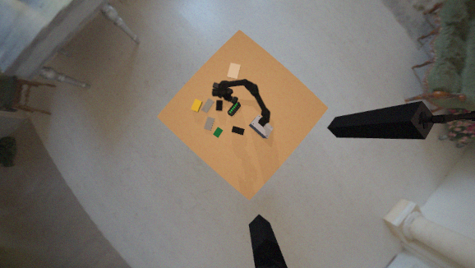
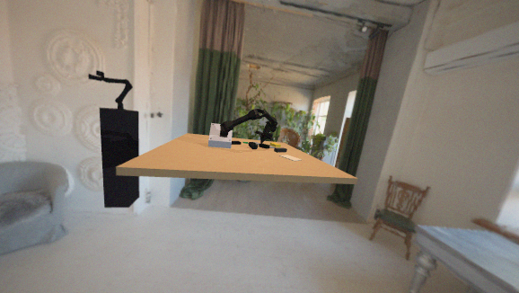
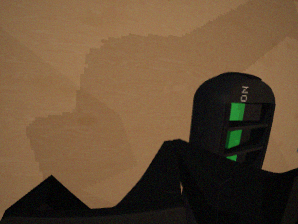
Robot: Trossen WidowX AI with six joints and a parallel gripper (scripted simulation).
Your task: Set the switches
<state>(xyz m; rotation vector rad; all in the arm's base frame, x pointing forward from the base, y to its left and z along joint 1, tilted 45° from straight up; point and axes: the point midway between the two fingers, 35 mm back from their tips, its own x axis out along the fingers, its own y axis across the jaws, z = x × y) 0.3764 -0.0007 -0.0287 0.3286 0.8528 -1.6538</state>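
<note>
The dark grey controller unit (image 1: pixel 230 114) (image 2: pixel 253 146) (image 3: pixel 209 112) is on the bench with its switches showing. A row of green ends shows in the top view. In the wrist view its rounded end with the "ON" mark and three green switch ends show; the other switches are hidden behind my fingers. Exact rocker positions are hard to tell, and so is whether the unit sits fully flat. The label is not in view. My gripper (image 1: pixel 235 100) (image 2: pixel 262 142) (image 3: pixel 172 148) is open and empty, its tips close to the unit's upper end in the top view; contact is unclear.
Near the unit are a black module (image 1: pixel 219 105), two grey parts (image 1: pixel 207 105) (image 1: pixel 209 123), a yellow block (image 1: pixel 196 105), a green part (image 1: pixel 218 131) and another black part (image 1: pixel 237 130). A beige plate (image 1: pixel 233 71) (image 2: pixel 290 158) lies apart. The arm's pale base (image 1: pixel 258 128) (image 2: pixel 219 144) stands right.
</note>
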